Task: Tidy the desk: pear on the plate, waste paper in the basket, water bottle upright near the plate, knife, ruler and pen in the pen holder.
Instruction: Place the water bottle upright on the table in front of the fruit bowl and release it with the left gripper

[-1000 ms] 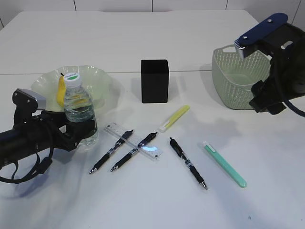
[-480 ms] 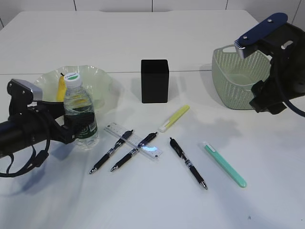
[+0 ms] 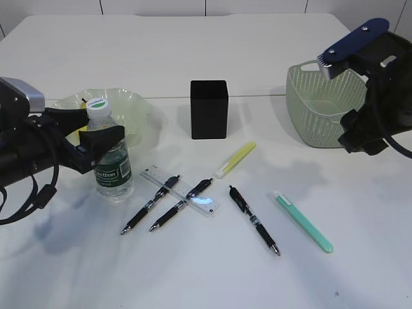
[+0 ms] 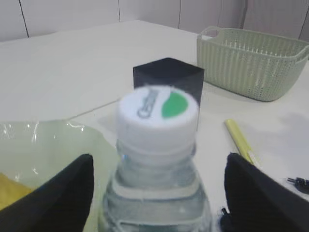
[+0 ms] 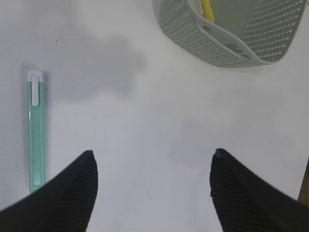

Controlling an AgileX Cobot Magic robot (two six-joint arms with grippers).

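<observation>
Your left hand (image 3: 96, 138) sits spread at neck height around the water bottle (image 3: 111, 154), its fingers (image 4: 63, 193) clear of the plastic on both sides, so it grips nothing. The bottle stands upright on the tabletop (image 3: 206, 270), just in front of the pale green plate (image 3: 138, 112), where the pear (image 3: 82, 129) shows yellow behind the arm. Your right hand (image 5: 152, 193) hangs released above bare tabletop beside the basket (image 3: 315, 109), with the green knife (image 3: 304, 221) lying below and to its left. In the right wrist view something yellow shows inside the basket, but you cannot tell what it is. The black pen holder (image 3: 209, 109) stands mid-table. In front of it lie the yellow knife (image 3: 235, 158), the clear ruler (image 3: 180, 190) with two black pens (image 3: 167, 203) crossing it, and a third black pen (image 3: 253, 220) apart to the right.
</observation>
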